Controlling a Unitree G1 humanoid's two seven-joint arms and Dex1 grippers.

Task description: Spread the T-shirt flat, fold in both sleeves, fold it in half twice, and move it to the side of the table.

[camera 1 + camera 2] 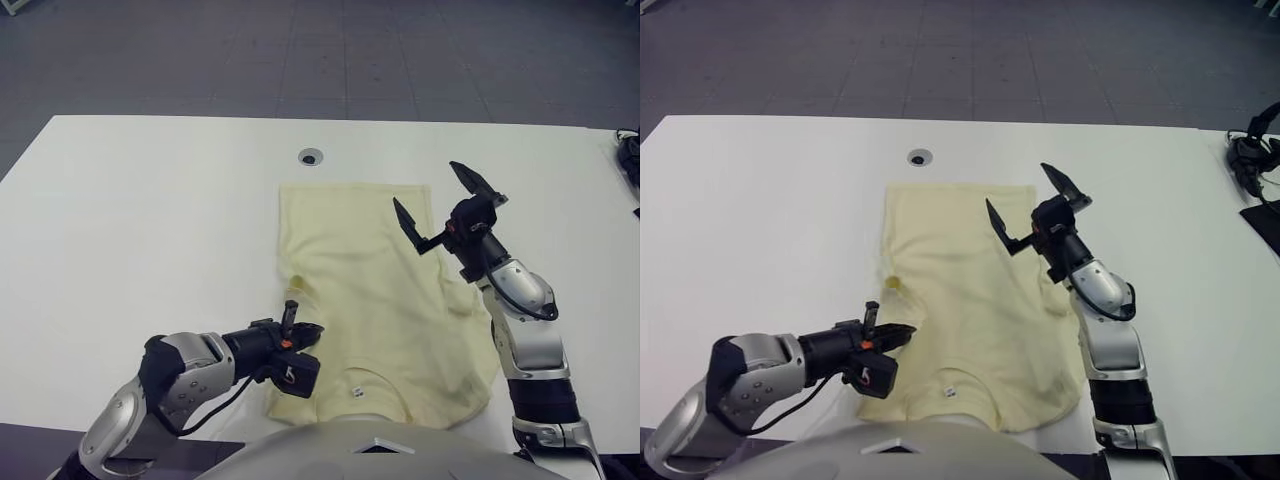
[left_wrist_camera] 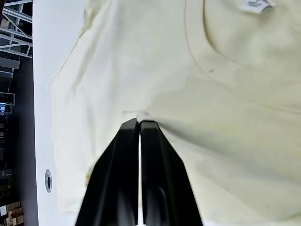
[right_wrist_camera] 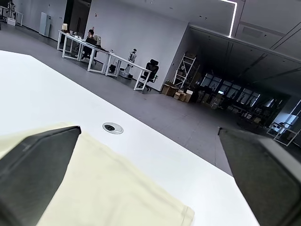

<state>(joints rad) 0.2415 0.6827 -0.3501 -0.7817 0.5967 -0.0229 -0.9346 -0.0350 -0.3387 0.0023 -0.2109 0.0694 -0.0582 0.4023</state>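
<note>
A pale yellow T-shirt (image 1: 370, 290) lies on the white table (image 1: 150, 220), collar toward me and hem toward the far side. Its left sleeve looks folded inward, and the right side bulges out with wrinkles (image 1: 470, 330). My left gripper (image 1: 303, 329) is moving low above the table at the shirt's left edge near the shoulder. In the left wrist view its fingers (image 2: 127, 155) are pressed together with a small fold of fabric (image 2: 137, 114) at their tips. My right gripper (image 1: 427, 187) hovers above the shirt's right half with its jaws spread wide and nothing between them.
A round cable hole (image 1: 311, 157) sits in the table just beyond the shirt's hem. Black cables and gear (image 1: 1252, 158) lie at the table's far right edge. Bare tabletop stretches to the left and right of the shirt.
</note>
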